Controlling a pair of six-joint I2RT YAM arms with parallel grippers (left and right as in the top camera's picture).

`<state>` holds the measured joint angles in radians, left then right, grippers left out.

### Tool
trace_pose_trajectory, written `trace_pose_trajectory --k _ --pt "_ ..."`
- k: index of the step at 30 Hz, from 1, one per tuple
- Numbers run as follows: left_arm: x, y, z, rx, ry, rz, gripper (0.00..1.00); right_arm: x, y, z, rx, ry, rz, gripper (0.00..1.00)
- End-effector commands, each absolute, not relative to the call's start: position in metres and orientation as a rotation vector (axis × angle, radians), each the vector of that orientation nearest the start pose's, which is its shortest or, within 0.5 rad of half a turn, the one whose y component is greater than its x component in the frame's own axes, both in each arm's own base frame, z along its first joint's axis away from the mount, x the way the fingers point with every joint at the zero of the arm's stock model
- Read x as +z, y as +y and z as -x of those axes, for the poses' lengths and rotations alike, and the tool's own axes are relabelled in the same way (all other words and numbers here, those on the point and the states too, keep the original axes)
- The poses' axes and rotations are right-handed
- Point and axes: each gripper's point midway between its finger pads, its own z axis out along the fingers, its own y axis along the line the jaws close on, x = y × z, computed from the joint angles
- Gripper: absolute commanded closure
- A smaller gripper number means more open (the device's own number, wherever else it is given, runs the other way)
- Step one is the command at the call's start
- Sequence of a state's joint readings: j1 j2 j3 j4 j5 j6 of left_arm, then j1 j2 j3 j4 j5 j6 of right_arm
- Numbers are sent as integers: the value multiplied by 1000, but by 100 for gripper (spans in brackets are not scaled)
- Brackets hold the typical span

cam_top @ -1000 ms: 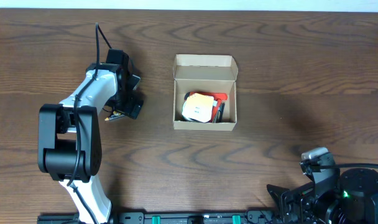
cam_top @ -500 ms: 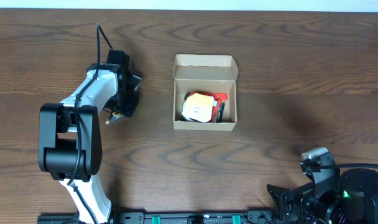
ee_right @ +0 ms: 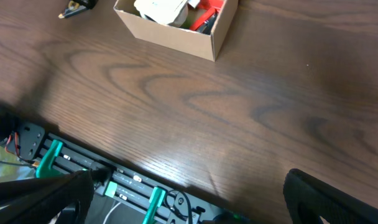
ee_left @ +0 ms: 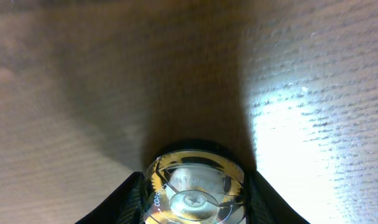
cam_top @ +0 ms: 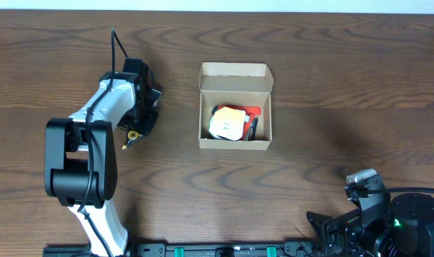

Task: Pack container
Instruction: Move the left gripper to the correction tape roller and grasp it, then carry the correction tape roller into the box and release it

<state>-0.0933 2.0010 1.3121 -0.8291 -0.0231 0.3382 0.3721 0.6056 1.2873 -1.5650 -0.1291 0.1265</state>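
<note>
The container [cam_top: 235, 107], a tan cardboard box, stands mid-table with its flap lid [cam_top: 235, 70] folded back. Inside lie a white-and-orange item [cam_top: 227, 123] and red and black pieces. Left of the box my left gripper [cam_top: 141, 121] reaches down to the table. In the left wrist view its jaws press both sides of a clear round correction tape dispenser [ee_left: 194, 186]; the dispenser's yellow and black tip [cam_top: 131, 134] pokes out in the overhead view. My right gripper [ee_right: 189, 193] hangs open and empty over the table's front edge; the container [ee_right: 176, 25] lies far ahead of it.
The right arm's base [cam_top: 399, 218] sits at the bottom right corner. A rail with green clamps [ee_right: 102, 177] runs along the table's front edge. Bare wood surrounds the box on all sides.
My left gripper's jaws have closed in from wide open onto the correction tape dispenser, which has turned slightly. The right arm has not moved.
</note>
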Motion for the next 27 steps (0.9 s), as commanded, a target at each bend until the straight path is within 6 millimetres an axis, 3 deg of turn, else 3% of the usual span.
trace_pose_trajectory --k 1,6,9,13,16,20,27 --pt "4 -30 -378 53 3055 -543 86 276 60 -94 373 2452 357 1" --pt "54 -53 -403 -115 3004 -506 92 276 60 -94 373 2452 357 1" --pt "90 -77 -418 -240 2929 -533 94 276 60 -94 373 2452 357 1" --pt "130 -112 -434 -275 2822 -597 94 276 60 -94 373 2452 357 1" --pt "153 -150 -438 -315 2734 -687 94 276 60 -94 373 2452 357 1" --pt "174 -206 -433 -353 2633 -794 94 276 60 -94 373 2452 357 1" --pt "181 -288 -402 -354 2438 -1138 94 276 60 -94 373 2452 357 1"
